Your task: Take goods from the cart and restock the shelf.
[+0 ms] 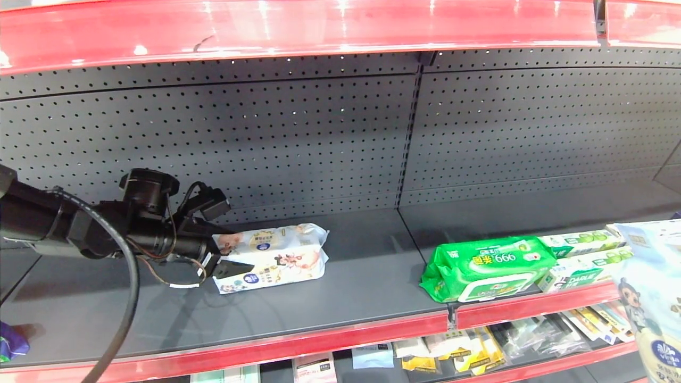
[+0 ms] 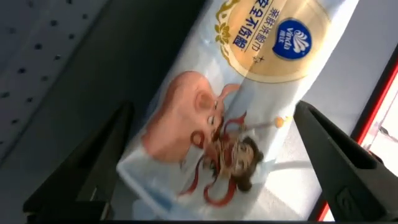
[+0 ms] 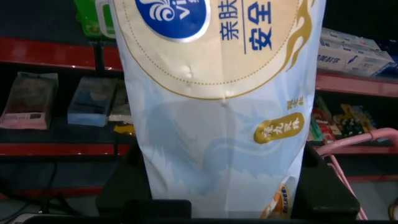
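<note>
A white wipes pack with cartoon print lies flat on the dark shelf, left of the middle. My left gripper is open and straddles the pack's left end, one finger on each side. In the left wrist view both fingers stand apart from the pack. A second white pack with a blue logo hangs upright at the far right, in front of the shelf. My right gripper is shut on this pack, and the pack hides most of its fingers.
A green wipes pack and toothpaste boxes sit on the shelf's right part. Bare shelf floor lies between the white and green packs. Lower shelves hold small packets. A pink cart frame shows below right.
</note>
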### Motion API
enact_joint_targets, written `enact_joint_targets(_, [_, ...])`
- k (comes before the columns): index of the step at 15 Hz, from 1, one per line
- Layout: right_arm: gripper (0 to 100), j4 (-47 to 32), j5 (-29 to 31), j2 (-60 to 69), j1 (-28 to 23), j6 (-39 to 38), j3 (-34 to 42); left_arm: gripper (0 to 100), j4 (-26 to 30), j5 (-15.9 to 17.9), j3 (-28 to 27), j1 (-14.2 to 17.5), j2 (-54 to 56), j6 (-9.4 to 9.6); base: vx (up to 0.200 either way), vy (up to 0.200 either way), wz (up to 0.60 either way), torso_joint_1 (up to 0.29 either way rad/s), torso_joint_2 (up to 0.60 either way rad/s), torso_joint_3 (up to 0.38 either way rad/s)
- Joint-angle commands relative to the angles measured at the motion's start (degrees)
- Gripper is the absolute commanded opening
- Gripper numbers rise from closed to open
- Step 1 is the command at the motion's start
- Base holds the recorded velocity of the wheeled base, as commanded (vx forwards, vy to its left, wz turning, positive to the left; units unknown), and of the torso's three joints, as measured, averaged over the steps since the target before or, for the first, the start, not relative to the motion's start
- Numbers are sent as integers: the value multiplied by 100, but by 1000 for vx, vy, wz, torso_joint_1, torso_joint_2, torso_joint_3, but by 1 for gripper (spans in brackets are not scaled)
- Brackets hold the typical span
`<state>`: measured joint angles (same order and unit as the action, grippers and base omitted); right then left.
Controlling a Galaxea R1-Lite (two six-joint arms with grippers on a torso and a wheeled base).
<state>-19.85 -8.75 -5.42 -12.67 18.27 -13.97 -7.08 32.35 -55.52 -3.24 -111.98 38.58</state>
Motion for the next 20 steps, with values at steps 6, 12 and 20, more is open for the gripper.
enact_joint_targets(6, [0,-2,-4,-20,1,1,0,0,-4,25,-73,-115,-157,106,0,0,0,0,0,0])
enact_joint_targets(12, [0,-2,5,-20,-8,-17,0,0,673,43,-29,-98,133,536,0,0,0,0,0,0])
enact_joint_targets(20, [0,-10,14,-11,-8,-34,0,0,1315,342,718,421,766,2356,0,0,0,0,0,0])
